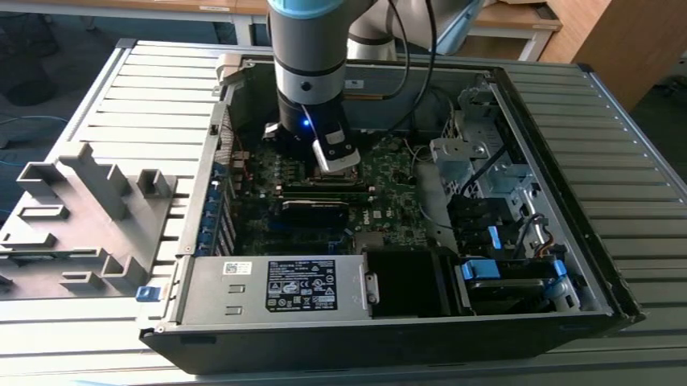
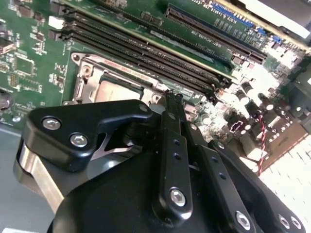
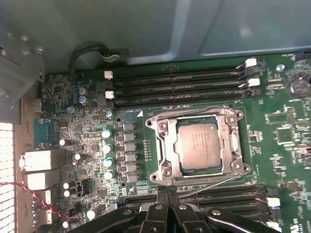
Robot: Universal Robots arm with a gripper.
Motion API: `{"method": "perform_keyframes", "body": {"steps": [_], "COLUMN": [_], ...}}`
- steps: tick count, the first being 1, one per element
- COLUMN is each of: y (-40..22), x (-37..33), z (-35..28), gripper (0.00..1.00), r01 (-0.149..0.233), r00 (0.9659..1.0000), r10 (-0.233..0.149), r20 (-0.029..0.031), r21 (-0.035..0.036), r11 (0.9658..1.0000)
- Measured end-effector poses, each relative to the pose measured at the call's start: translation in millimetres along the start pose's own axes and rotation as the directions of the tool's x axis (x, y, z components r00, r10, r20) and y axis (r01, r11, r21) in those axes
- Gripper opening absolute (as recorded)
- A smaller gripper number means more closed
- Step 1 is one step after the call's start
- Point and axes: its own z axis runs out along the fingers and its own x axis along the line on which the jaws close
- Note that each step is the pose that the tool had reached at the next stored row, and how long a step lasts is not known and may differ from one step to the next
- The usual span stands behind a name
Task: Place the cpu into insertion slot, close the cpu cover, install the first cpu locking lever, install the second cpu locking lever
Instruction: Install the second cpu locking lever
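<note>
- The gripper (image 3: 167, 191) is seen at the lower middle of the first wrist view, its two fingers brought together with nothing between them, just beside the near edge of the insertion slot (image 3: 162, 167).
- One cpu (image 3: 200, 144) is seated in that slot, right of centre in the frame: a flat square chip with a silvery-grey top bearing faint print.
- One cpu cover (image 3: 232, 119), a thin silvery frame, lies down around the chip.
- One thin wire lever is seen below the cover, the other along its top edge.
- Several long black memory slots (image 3: 175, 85) run above the socket.
- In the exterior view, the arm (image 1: 309, 72) stands over the open computer case (image 1: 387, 334).
</note>
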Motion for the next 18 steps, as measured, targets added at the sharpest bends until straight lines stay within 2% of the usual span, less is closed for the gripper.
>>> {"method": "perform_keyframes", "body": {"steps": [2, 9, 12, 18], "y": [-0.6, -6.6, -7.3, -8.5], "x": [0.0, -0.9, -0.9, -1.0], "z": [1.7, 1.0, 1.5, 10.9], "gripper": [0.11, 0.11, 0.11, 0.11], "r01": [-0.001, -0.001, -0.001, -0.001], "r00": [1.0000, 1.0000, 1.0000, 1.0000], "r10": [0.001, 0.001, 0.001, 0.001], "r20": [0.0001, 0.0002, 0.0003, 0.0002], "r21": [0.0006, 0.0007, 0.0005, 0.0007], "r11": [1.0000, 1.0000, 1.0000, 1.0000]}}
